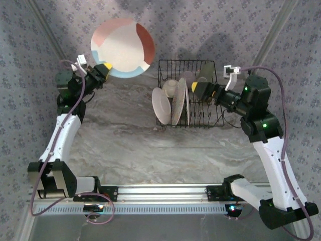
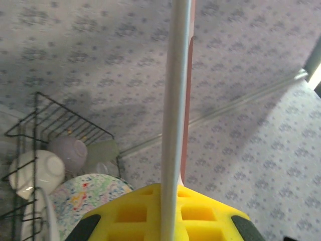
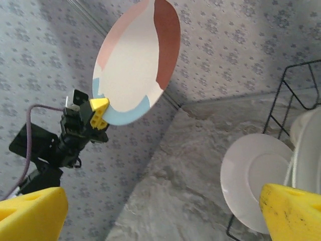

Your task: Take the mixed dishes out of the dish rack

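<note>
The left gripper (image 1: 104,70) grips the colour-block plate (image 1: 123,47) by its rim, aloft left of the dish rack (image 1: 185,61) — it wants setting down. The right gripper (image 1: 196,90), jaws wide, faces the racked white plate (image 1: 161,105) — likely next.

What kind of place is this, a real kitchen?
Probably a robot test booth, not a kitchen: two arms bolted to a metal rail, patterned walls around a marble-look table, one dish rack.
</note>
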You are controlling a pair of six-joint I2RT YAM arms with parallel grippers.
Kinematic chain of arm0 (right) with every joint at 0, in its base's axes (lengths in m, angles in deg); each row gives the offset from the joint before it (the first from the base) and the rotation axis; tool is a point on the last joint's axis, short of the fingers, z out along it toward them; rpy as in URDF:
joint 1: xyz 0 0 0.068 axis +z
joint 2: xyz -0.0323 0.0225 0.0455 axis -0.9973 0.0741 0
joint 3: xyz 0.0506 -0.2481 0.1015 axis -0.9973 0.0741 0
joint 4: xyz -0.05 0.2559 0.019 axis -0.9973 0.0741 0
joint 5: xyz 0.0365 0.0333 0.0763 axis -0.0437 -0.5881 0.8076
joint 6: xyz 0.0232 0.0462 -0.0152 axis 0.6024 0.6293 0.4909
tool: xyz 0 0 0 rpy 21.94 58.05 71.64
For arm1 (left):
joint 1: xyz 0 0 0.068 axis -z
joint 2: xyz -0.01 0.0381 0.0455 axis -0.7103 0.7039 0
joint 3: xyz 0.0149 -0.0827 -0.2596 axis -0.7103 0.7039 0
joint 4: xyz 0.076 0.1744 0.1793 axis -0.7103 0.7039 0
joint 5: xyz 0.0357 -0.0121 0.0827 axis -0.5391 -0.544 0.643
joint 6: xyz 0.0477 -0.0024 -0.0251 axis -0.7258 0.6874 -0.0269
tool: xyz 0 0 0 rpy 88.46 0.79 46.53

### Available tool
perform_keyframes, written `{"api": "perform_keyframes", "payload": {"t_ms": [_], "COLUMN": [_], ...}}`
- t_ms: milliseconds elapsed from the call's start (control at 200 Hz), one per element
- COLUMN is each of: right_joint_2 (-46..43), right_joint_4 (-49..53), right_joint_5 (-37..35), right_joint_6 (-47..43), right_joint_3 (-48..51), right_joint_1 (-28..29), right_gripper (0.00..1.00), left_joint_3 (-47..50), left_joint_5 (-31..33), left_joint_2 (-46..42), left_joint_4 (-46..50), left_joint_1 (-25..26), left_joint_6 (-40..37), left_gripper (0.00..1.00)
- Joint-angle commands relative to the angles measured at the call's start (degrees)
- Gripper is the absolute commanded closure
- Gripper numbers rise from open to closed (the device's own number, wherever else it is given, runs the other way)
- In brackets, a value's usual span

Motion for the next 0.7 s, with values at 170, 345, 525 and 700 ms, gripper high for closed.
{"api": "perform_keyframes", "payload": {"t_ms": [170,345,525,700], "right_joint_2": [-1.3,-1.0,-2.3,-2.6], "right_joint_4": [5.4,6.5,0.5,1.3], "right_joint_5": [-2.7,-4.0,-0.2,2.0], "right_joint_6": [-6.2,-7.7,-6.5,-7.6], "right_joint_3": [-0.8,-0.2,3.6,4.7], "right_joint_1": [1.8,3.0,5.5,8.3], "right_gripper": [0.00,0.00,0.00,0.00], "left_joint_3": [5.0,7.6,7.8,6.6], "left_joint_5": [-3.0,-4.5,-5.1,-8.4], "left_joint_2": [7.3,14.3,21.4,28.2], "left_joint_4": [-3.4,-6.7,-7.3,-12.3], "left_joint_1": [-4.3,-4.8,-5.0,-5.0], "left_joint_6": [-2.4,-3.3,-6.4,-5.5], "left_gripper": [1.00,1.00,1.00,1.00]}}
